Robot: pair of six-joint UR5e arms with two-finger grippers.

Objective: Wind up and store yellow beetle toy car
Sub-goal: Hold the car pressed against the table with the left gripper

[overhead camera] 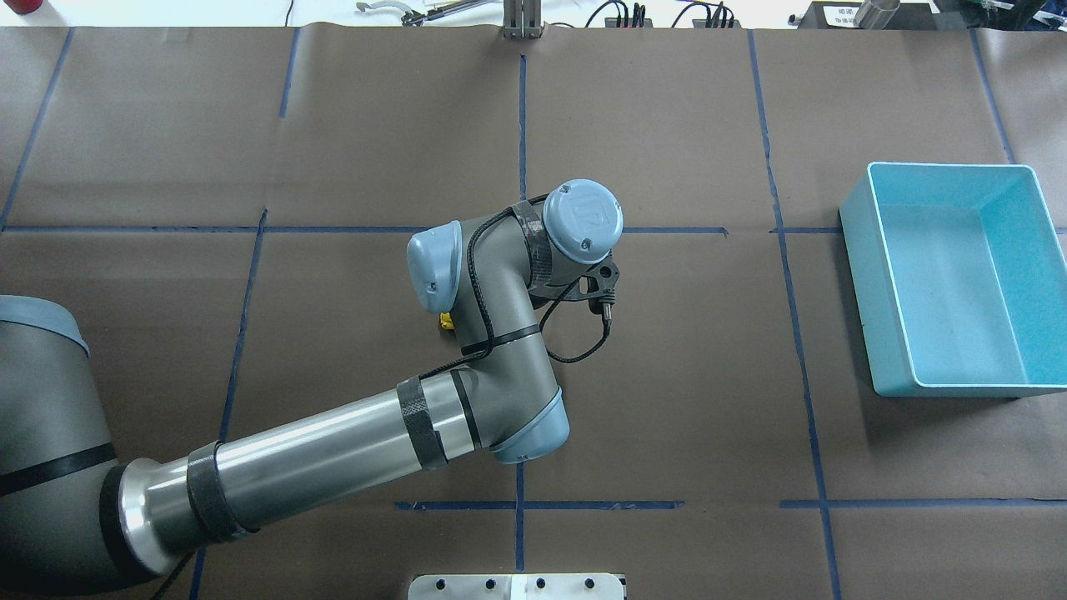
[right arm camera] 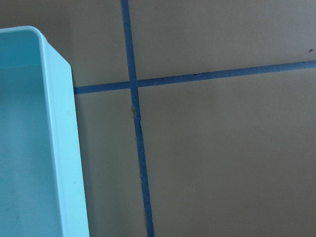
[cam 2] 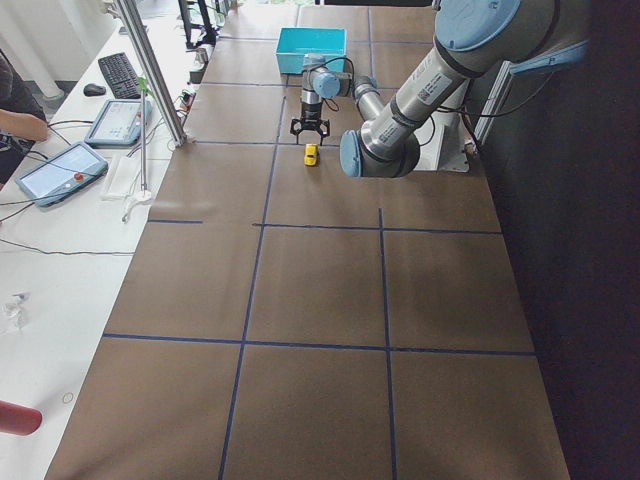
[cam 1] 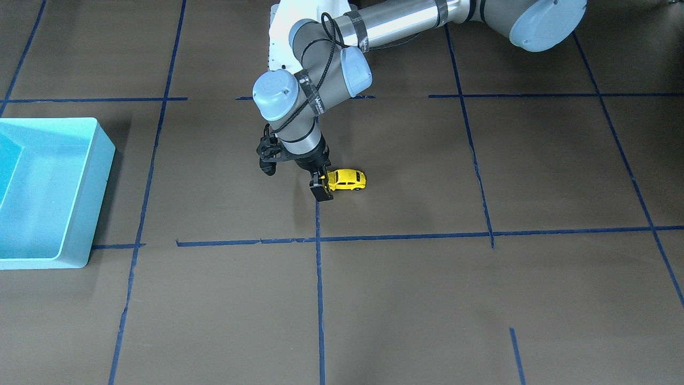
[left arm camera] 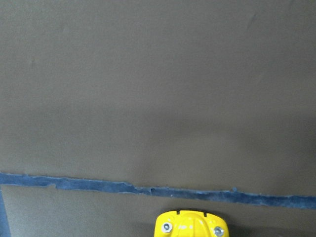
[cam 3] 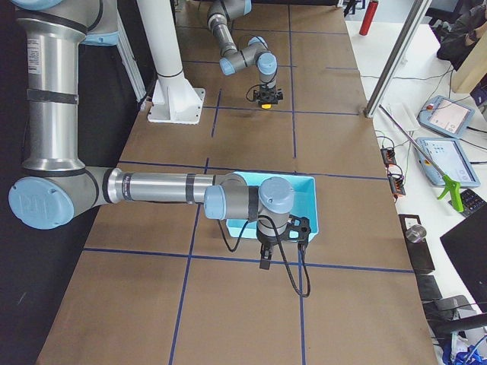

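The yellow beetle toy car (left arm camera: 190,226) sits right under my left wrist camera, upright on the brown desk (cam 1: 427,299), just beside a blue tape line (left arm camera: 148,190). My left pincer (cam 1: 321,183) straddles one end of it, wide open and not clamped. My right pincer (cam 3: 265,260) hangs beside the light blue bin (cam 1: 101,155), well apart from the car, and it is spread wide open.
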